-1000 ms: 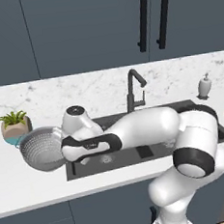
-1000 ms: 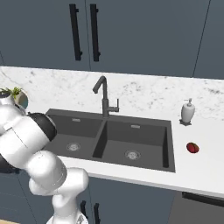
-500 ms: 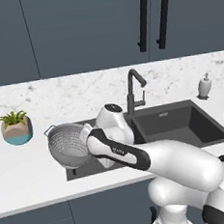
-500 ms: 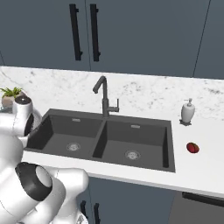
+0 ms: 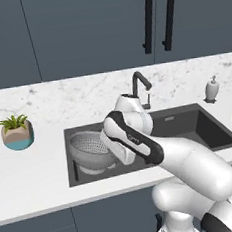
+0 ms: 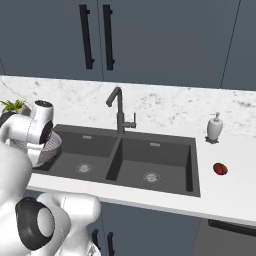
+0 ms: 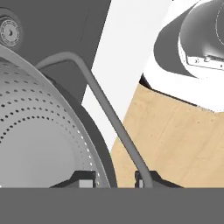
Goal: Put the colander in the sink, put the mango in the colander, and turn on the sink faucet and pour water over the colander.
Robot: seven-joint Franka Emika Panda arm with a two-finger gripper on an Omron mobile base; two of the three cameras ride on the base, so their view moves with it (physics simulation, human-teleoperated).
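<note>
The colander (image 5: 93,151) hangs tilted over the left basin of the sink (image 5: 204,129), and my claw (image 7: 114,180) is pinched tight on its rim beside one thin side handle. The mango (image 6: 220,169) lies on the white counter (image 6: 235,165) right of the sink, near the soap dispenser (image 6: 215,127), well apart from the colander. The sink faucet (image 6: 120,112) stands behind the divider between basins, and a potted plant (image 5: 16,131) sits far left.

Even, diffuse rendered light is seen throughout, with no clear source. Soft shading is cast inside the sink (image 5: 204,124) basins; the counter (image 5: 38,170) is bright white, no glare. The base views are slightly soft and low in detail. In the hand view, the colander (image 7: 39,127) is rendered very close and sharp, with no edge distortion.
</note>
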